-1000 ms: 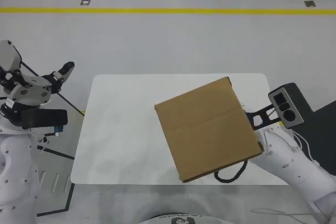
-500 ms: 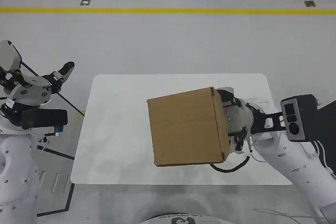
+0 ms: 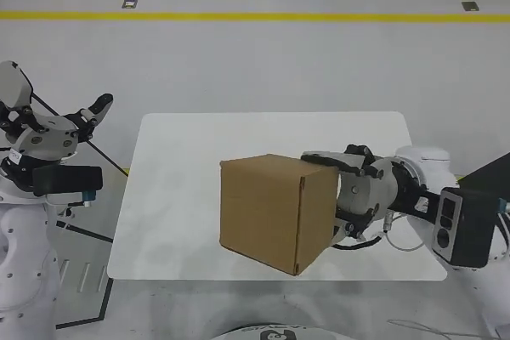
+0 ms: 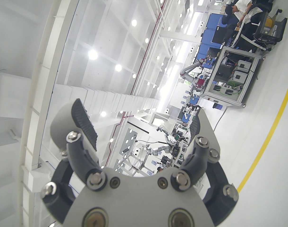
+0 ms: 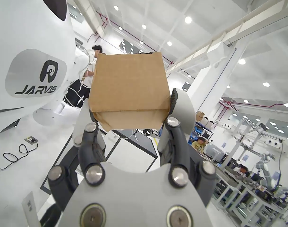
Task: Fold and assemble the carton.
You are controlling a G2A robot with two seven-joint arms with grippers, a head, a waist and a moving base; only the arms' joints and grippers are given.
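Carton [image 3: 276, 212]: held over table [image 3: 178, 187], tilted, likely for turning.
Right gripper [image 5: 132, 112]: clamped on its 3 o'clock end.
Left gripper [image 4: 139, 116]: spread wide, empty, 9 o'clock.

Left hand [image 4: 140, 113] spread, right hand [image 5: 132, 109] clamped.

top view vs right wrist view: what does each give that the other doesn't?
Top view: the white table under the carton, two carton faces meeting at a vertical edge, and the left gripper off the table's side, far from the carton.
Right wrist view: how the right gripper holds it, with fingers pressed on opposite sides of the carton's near end.
Both: the brown carton held in the right gripper.
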